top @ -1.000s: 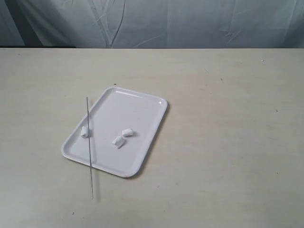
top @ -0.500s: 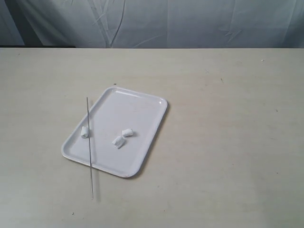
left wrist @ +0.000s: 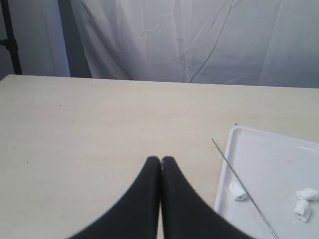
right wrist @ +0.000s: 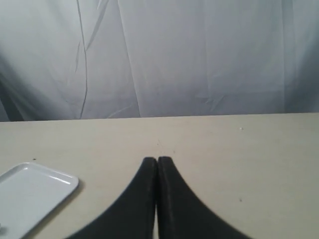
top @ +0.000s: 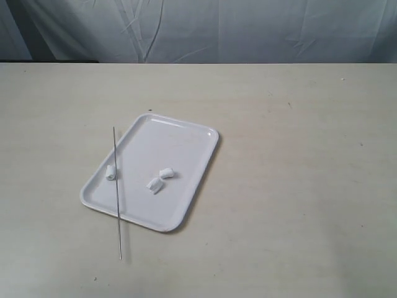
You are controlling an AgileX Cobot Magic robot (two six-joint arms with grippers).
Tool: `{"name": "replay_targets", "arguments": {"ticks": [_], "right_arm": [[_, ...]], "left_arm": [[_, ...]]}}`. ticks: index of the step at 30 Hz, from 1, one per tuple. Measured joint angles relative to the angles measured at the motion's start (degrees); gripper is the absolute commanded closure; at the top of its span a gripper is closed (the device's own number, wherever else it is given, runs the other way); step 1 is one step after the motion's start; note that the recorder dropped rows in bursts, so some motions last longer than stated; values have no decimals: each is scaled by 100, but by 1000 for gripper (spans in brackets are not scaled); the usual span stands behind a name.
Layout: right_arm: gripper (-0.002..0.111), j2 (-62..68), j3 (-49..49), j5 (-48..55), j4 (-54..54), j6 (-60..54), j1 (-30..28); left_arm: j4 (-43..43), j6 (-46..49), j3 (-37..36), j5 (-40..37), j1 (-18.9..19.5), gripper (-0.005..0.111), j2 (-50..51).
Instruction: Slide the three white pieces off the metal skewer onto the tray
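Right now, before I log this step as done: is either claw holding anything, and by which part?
Nothing is held. The left claw and right claw are both shut and empty; the metal skewer lies free across the tray.

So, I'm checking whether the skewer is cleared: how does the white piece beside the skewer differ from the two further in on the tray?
The lone white piece lies near the tray's rim, right against the metal skewer; the pair of white pieces lies mid-tray, clear of it. The lone white piece has no neighbour; the pair sit close together. All three are small, white, stubby and rest on the tray.
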State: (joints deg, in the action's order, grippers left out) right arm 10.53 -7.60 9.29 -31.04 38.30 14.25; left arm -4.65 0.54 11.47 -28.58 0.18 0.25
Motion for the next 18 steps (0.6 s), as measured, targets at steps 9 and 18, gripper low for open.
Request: {"name": "replay_targets", "arguments": {"ticks": [9,18], "right_arm": [[109,-683,738,-36,136,-109,-600],[109,-777,749,161,161,-465,-614]], "left_arm": [[-374,-96,-951,633,0,107,0],[-337,-142,-1118,1135,0,107,0]]}}
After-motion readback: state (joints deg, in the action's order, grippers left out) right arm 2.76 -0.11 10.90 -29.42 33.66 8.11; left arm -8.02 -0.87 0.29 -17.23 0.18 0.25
